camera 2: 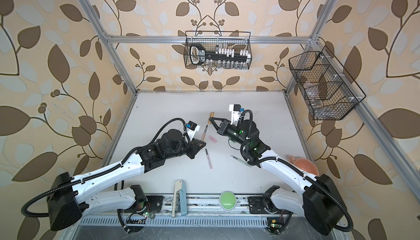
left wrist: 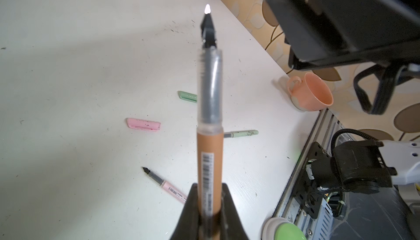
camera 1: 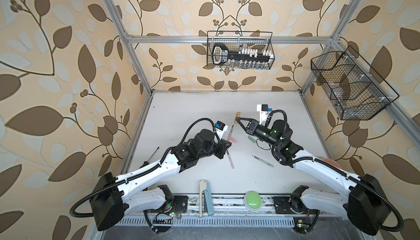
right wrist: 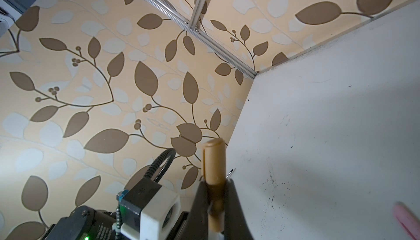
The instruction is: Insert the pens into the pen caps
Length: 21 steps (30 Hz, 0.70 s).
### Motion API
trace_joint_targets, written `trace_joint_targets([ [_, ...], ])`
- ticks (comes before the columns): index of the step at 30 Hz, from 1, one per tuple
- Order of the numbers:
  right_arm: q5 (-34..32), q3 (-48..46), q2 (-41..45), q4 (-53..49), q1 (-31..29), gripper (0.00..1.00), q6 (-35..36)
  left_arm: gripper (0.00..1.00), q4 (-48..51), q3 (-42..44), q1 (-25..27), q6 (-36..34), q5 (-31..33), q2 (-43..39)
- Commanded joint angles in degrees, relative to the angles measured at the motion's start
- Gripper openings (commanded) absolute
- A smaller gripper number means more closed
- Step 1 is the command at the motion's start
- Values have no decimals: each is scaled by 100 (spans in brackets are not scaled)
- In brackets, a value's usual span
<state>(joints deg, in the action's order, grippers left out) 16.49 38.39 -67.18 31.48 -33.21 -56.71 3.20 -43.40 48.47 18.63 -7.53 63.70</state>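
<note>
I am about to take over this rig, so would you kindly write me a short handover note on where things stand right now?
Left end effector: shut on the brown pen, tip aimed toward the brown cap.
Right end effector: shut on the brown cap.
Loose on the table, all apart: pink pen, green pen, pink cap, green cap.
Done: both brown parts picked up; no pen capped yet, and the brown pen's tip is short of the cap.
Left: seat the brown pen, then cap the pink and green ones.
</note>
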Motion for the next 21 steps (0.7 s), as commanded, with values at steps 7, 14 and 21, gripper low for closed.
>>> trace_joint_targets([
  [7,16,107,-331,284,-54,2,-53,0,-144,30,66,70,-53,-121],
  [14,109,55,-319,440,-130,2,-165,0,-133,48,66,70,-6,-121],
  [21,72,20,-150,136,-143,2,-17,0,-197,86,66,92,27,-145],
])
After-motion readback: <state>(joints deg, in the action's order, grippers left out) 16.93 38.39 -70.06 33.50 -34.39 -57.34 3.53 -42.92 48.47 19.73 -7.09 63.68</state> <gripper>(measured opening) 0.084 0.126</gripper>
